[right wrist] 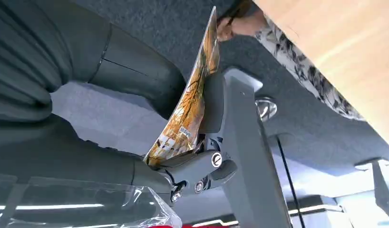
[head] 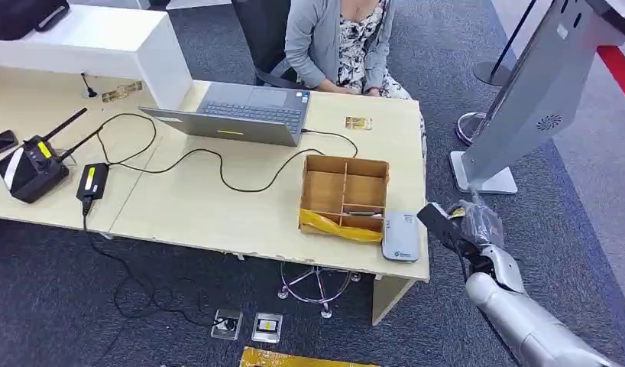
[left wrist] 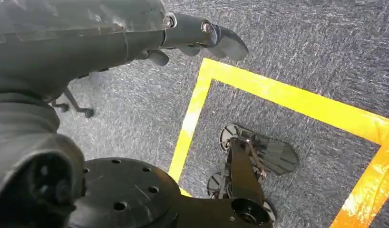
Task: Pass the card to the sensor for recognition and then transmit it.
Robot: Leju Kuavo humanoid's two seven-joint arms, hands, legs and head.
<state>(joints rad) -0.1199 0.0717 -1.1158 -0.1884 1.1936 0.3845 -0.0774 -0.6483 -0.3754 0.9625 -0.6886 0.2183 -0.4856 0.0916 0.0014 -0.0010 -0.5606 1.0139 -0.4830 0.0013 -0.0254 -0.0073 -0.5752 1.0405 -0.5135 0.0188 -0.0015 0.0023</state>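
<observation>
We see the right hand (head: pixel 466 224) off the desk's (head: pixel 218 206) edge, fingers (right wrist: pixel 202 166) and thumb (right wrist: pixel 135 80) pinched on a card (right wrist: pixel 190 102) that stands edgewise between them. The sensor (head: pixel 401 235) lies on the desk just beside that hand, next to a box (head: pixel 345 197). The left hand (left wrist: pixel 192 35) hangs over carpet, fingers extended and holding nothing.

A laptop (head: pixel 244 113) and cardboard box (head: pixel 344 197) sit on the desk (head: pixel 195 206).
</observation>
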